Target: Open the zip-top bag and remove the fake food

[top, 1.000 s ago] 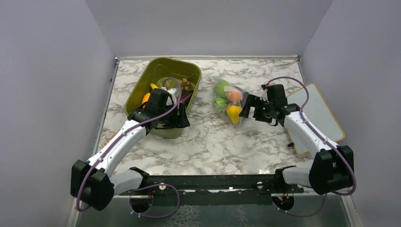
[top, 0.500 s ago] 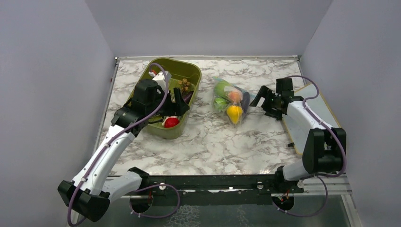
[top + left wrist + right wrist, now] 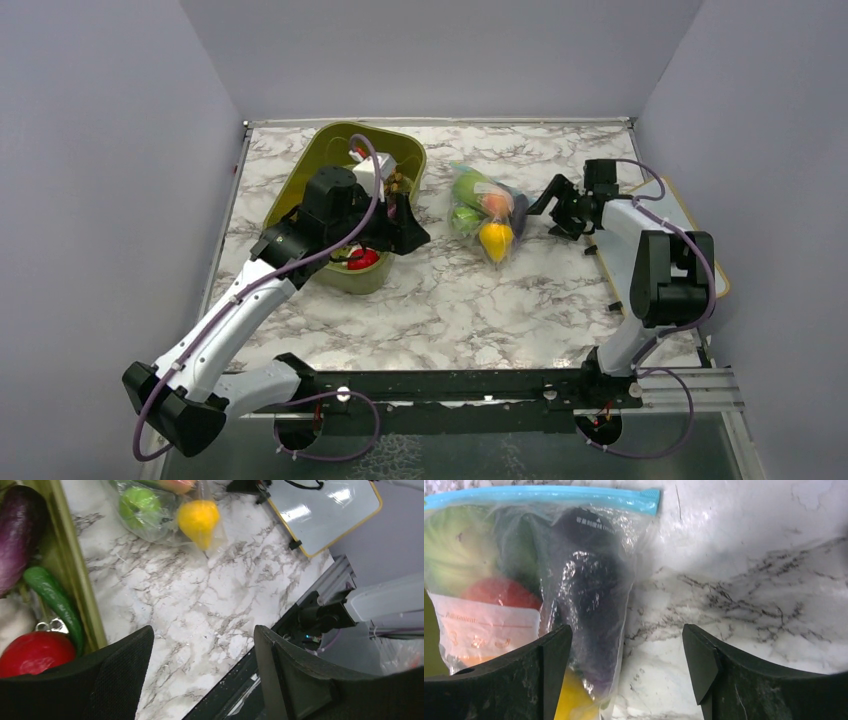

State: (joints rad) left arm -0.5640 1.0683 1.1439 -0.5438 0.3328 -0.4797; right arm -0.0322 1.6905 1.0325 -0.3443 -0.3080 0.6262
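Lying flat, the zip-top bag (image 3: 487, 213) had the right gripper (image 3: 552, 208) just beside it, the left gripper (image 3: 407, 227) further off, both with jaws spread and empty.

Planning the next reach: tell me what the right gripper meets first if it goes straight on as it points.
Probably the zip-top bag, at the side holding the dark eggplant; tilt is unclear, so the right gripper may touch the marble table first.
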